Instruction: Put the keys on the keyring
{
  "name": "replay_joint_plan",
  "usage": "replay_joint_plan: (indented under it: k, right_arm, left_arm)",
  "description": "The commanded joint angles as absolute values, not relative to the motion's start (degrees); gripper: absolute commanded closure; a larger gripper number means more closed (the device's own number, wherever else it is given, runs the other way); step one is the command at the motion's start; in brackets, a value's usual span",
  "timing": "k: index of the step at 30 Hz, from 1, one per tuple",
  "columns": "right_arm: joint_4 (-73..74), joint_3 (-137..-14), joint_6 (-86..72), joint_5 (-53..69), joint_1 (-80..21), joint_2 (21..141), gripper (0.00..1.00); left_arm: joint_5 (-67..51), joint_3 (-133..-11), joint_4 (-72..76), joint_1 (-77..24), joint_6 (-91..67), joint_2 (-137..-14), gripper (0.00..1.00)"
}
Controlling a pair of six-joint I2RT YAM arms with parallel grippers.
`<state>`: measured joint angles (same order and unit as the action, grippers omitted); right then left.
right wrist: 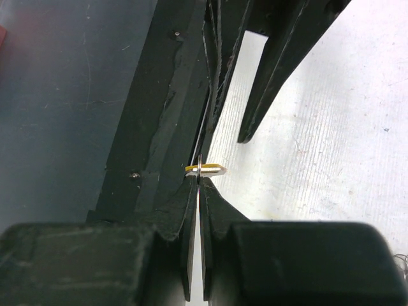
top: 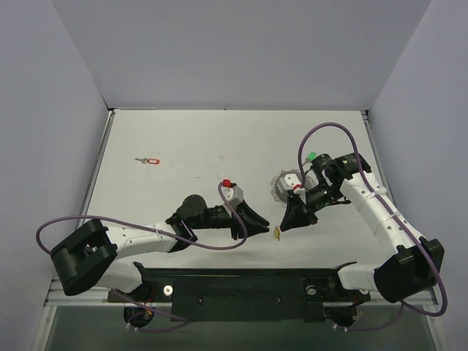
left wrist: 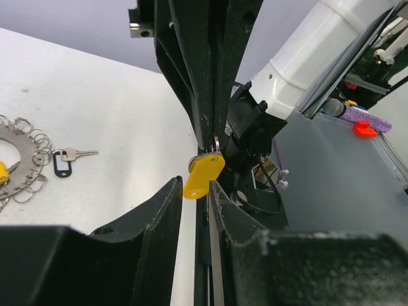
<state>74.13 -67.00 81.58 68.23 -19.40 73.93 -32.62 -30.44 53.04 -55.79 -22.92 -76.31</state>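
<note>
1. Pale lavender walls close in a white table (top: 190,139) on three sides, and both arms reach toward its middle.
2. One small yellow key (left wrist: 204,175), silver metal with a flat yellow plastic head, hangs in the air above the table, head down and metal end up. It is not yet on the keyring.
3. The right end effector (right wrist: 199,182) is pressed together on the yellow key's metal top. That leaves the plastic head free below, probably so the other arm can take it.
4. The left end effector (left wrist: 194,194) is spread, with its fingertips still a little short of the head. Neither finger touches it yet. This looks like a mid-air handover, made to free the key's metal end for threading.
5. The silver-grey metal keyring (left wrist: 22,159), a hoop rimmed with small wire loops, lies flat on the table. It is near the right arm and apart from both end effectors, with nothing steadying it.
6. A dark grey-headed key (left wrist: 62,164) lies just beside that rim. It may be hooked to a loop, but that is too small to confirm.
7. A red-headed key (top: 151,160) lies well apart, toward the table's far left.
</note>
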Motion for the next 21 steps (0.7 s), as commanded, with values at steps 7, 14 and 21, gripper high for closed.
replay_joint_plan:
  k: [7, 14, 21]
  right_arm:
    - [81.3, -66.3, 88.9, 71.9, -18.1, 74.4, 1.0]
    - [82.4, -65.9, 91.3, 72.2, -17.5, 74.4, 1.0]
    - [83.1, -65.8, 92.5, 72.4, -17.5, 74.3, 1.0]
  left_arm:
    - [-35.8, -34.3, 61.6, -57.9, -25.3, -79.5, 0.67]
    - [-33.9, -34.8, 59.2, -58.8, -23.7, -79.7, 0.68]
    - [-28.3, -35.2, 54.2, -60.2, -18.7, -78.4, 0.7]
